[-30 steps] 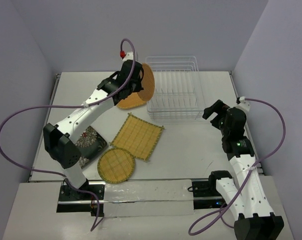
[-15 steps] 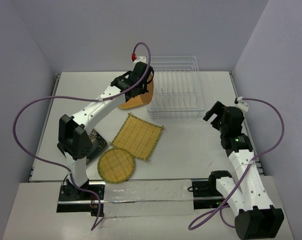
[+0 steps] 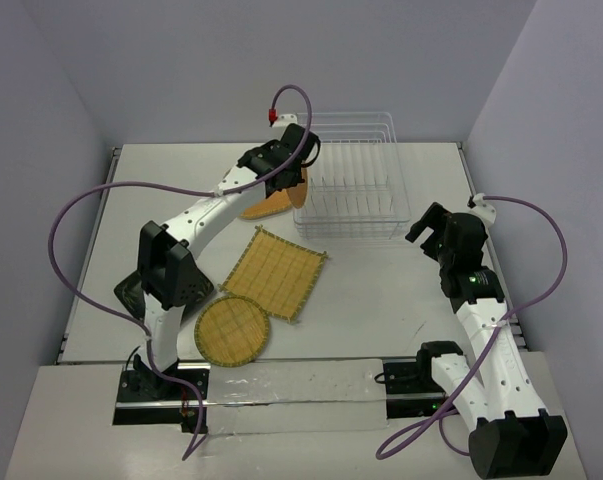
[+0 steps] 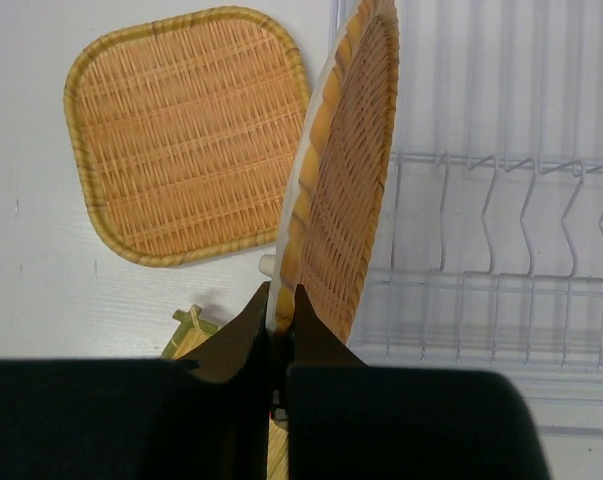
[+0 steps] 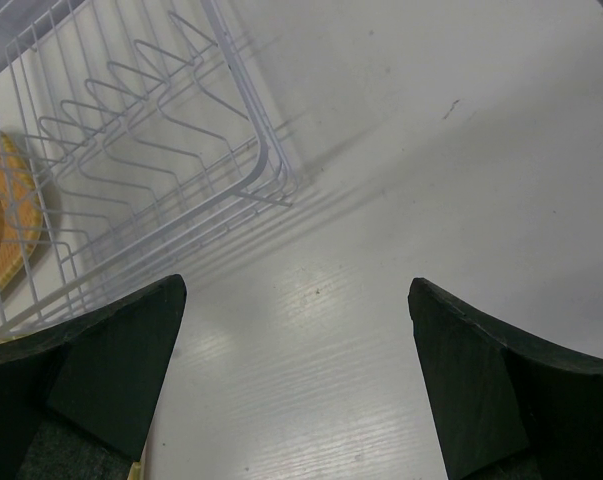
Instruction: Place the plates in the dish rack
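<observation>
Nearest my bases, the yellow round plate (image 3: 232, 330) lies flat on the bench (image 3: 381, 290), and the yellow square plate (image 3: 274, 272) lies just beyond it. Neither is loaded yet. My right pincer (image 5: 296, 345) hangs spread wide and empty over bare bench, near the dish rack's (image 3: 346, 180) near right corner. Farther out, my left pincer (image 4: 279, 300) is pressed together on the rim of the orange round plate (image 4: 346, 180). It holds the plate on edge at the rack's left side, just beside the orange rounded-square plate (image 4: 186, 135), which lies flat.

I judge this to be the carry-in of the first plate, since the rack looks empty. Next I'd need to clear the side wire, then lower the plate edge-down between two dividers before letting go.

The black floral plate I can't make out; my left arm covers where it might lie. My wrist views cut off the rack's far end. Whether the plate touches the wire I cannot tell.
</observation>
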